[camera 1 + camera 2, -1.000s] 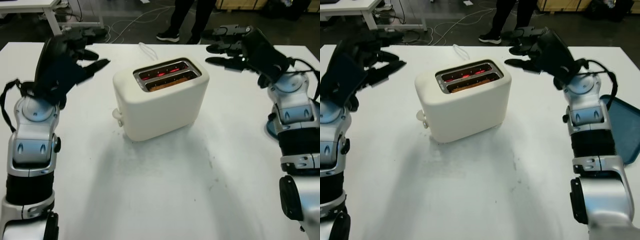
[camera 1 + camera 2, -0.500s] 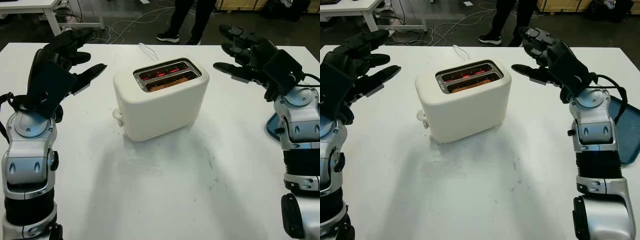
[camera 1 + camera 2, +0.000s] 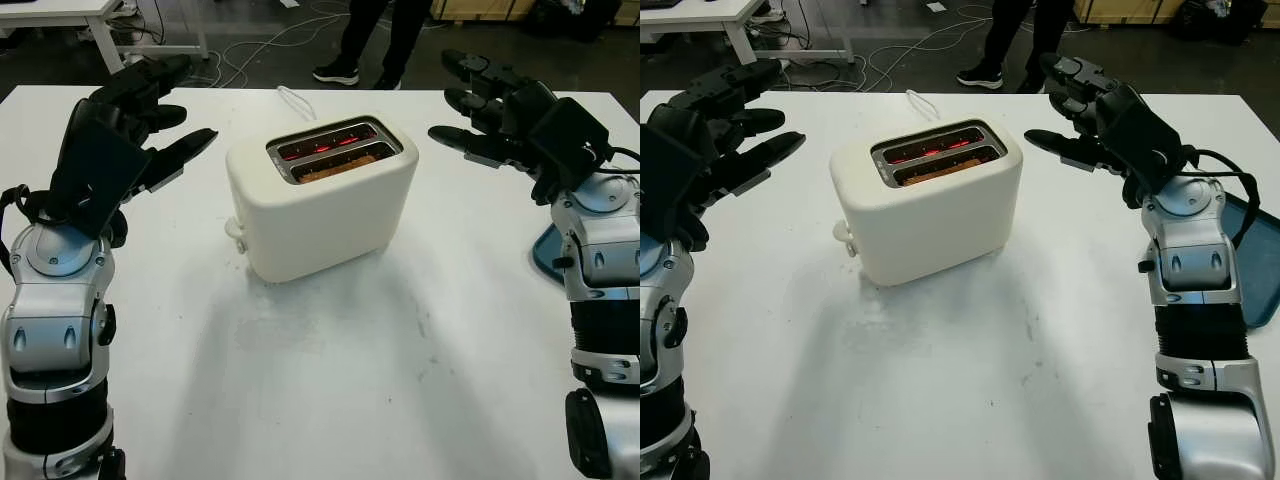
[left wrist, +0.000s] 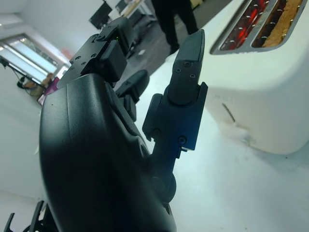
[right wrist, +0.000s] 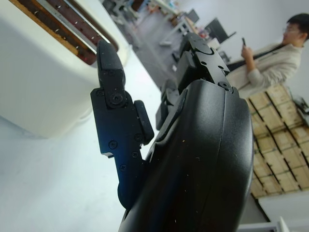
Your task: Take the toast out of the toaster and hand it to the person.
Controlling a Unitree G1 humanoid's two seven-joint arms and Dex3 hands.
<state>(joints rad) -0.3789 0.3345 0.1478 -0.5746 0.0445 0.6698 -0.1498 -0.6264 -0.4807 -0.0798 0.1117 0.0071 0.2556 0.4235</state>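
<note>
Both sets of fingers apart, holding nothing: right hand (image 3: 505,115) raised beside the toaster (image 3: 322,197) on its right, left hand (image 3: 125,140) raised on the other side, neither touching it. Toast (image 3: 336,167) sits low in the near slot, just below the rim; far slot glows red, so elements look live. My call for the reach: come in from above with one hand, pinch the crust edge only, stay off the slot metal, pull straight up; the other hand could steady the casing if it slides. White worktop (image 3: 330,380) is slick-looking, with a blue tray (image 3: 1255,255) at its right edge. A person's legs (image 3: 380,35) stand just beyond the far edge, cables on the floor, desks behind.
</note>
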